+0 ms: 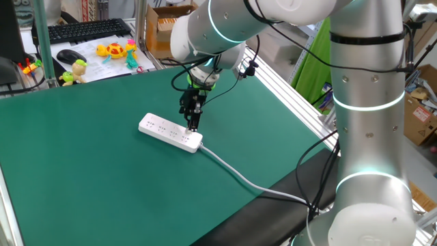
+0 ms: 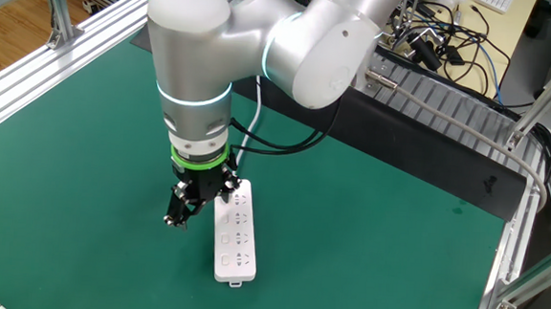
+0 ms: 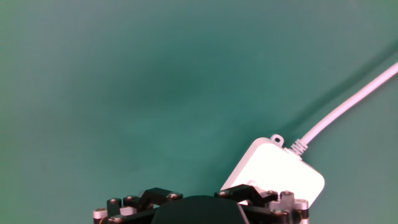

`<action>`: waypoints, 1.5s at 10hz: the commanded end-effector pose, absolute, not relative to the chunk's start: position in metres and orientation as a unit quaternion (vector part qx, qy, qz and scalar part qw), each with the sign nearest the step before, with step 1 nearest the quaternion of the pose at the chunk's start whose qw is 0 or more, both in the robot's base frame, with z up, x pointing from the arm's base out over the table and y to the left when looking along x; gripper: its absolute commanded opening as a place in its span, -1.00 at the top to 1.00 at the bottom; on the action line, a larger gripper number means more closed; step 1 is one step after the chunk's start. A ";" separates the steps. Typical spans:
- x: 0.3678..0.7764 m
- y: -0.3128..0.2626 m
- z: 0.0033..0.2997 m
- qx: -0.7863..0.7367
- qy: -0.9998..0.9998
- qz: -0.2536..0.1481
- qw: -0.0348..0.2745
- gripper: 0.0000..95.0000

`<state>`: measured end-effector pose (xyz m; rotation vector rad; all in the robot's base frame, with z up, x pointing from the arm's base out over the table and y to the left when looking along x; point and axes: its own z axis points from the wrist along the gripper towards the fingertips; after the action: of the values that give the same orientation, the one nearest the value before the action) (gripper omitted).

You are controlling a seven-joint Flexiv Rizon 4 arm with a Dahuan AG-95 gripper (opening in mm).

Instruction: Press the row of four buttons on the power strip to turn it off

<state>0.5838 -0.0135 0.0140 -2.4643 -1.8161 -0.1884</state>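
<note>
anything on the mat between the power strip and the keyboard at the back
Mostly bare green mat. In one fixed view the power strip lies mid-table; before the keyboard come a black mouse and small toys near the mat's far edge.

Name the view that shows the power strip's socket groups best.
One fixed view: the power strip lies nearly unobstructed, with only the gripper covering part near the cable end. The other fixed view hides the cable end behind the arm. The hand view catches just one blurred end.

This is a robotics lab. A green-matted worktop point(image 1: 82, 178) sits in an aluminium frame point(image 2: 31, 82), with tangled cables point(image 2: 455, 41), cardboard boxes point(image 1: 167, 24) and a keyboard point(image 1: 85, 31) around it.
</note>
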 end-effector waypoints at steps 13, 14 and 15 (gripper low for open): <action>0.580 -0.026 0.003 -0.802 -0.592 -0.067 0.050 -1.00; 0.580 -0.026 0.005 -0.802 -0.592 -0.064 0.051 -1.00; 0.579 -0.025 0.007 -0.801 -0.593 -0.062 0.051 -1.00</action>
<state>0.5810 -0.0237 0.0080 -2.4390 -1.8031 -0.1830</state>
